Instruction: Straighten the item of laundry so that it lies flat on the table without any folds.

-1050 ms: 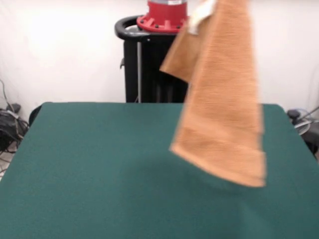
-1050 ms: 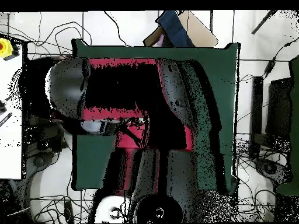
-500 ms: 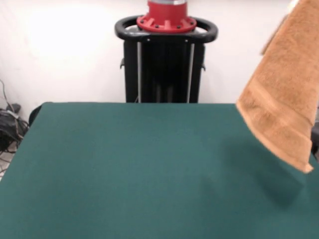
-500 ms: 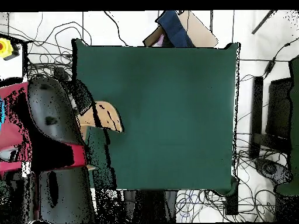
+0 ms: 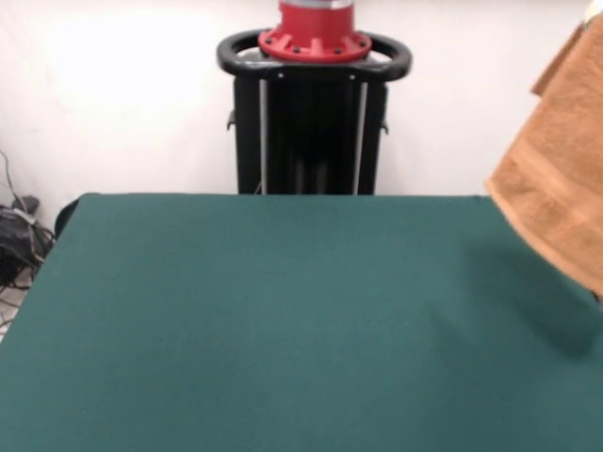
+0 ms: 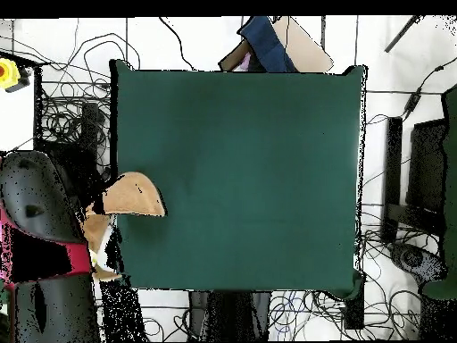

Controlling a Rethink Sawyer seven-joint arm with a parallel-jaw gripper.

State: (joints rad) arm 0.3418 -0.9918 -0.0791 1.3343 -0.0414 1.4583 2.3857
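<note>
The item of laundry (image 5: 561,202), an orange-tan terry towel with a woven band near its lower edge, hangs in the air at the right border of the front view. It is above the right edge of the green table (image 5: 283,320) and partly cut off by the picture. From overhead, a lobe of the towel (image 6: 134,196) overlaps the table's (image 6: 250,170) left edge, and the rest trails under the black and red arm (image 6: 40,223) beside the table. The arm hides the gripper from overhead, and the gripper is above the top of the front view.
The black pedestal with a red collar (image 5: 313,113) stands behind the table's far edge. Cables (image 5: 14,235) lie on the floor at the left. Overhead, cables ring the table, blue and brown items (image 6: 268,45) sit past one edge, and black equipment (image 6: 428,165) stands at the right.
The arm has swung off the table, carrying the hanging towel from over the middle to beyond the edge: rightward in the front view, leftward from overhead.
</note>
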